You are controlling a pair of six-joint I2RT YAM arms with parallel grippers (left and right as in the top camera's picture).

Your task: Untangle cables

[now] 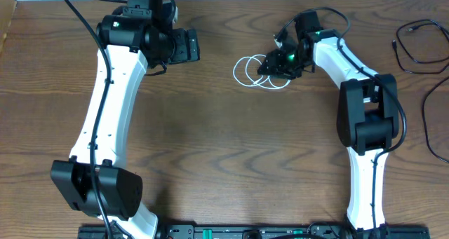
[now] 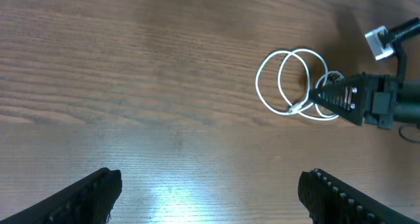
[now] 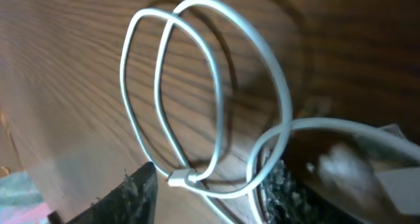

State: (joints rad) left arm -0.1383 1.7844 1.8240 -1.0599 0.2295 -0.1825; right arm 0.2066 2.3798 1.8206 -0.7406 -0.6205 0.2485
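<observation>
The white cable (image 1: 235, 71) lies coiled in two or three loops on the wooden table, right of centre at the back. My right gripper (image 1: 269, 67) is down at the coil's right side. In the right wrist view its fingers (image 3: 141, 194) stand apart, with the cable's small plug (image 3: 180, 179) and strands of the white cable (image 3: 123, 66) lying loose between them. One strand touches the right finger. The left wrist view shows the coil (image 2: 257, 86) with the right gripper (image 2: 319, 96) on it. My left gripper (image 2: 210, 191) hangs open over bare wood, well left of the coil. The black cable (image 1: 398, 53) lies apart at the far right.
Another thin black wire (image 1: 428, 120) curves along the table's right edge. Between the table's middle and each side, the two white arms (image 1: 105, 106) (image 1: 365, 169) reach up from the front edge.
</observation>
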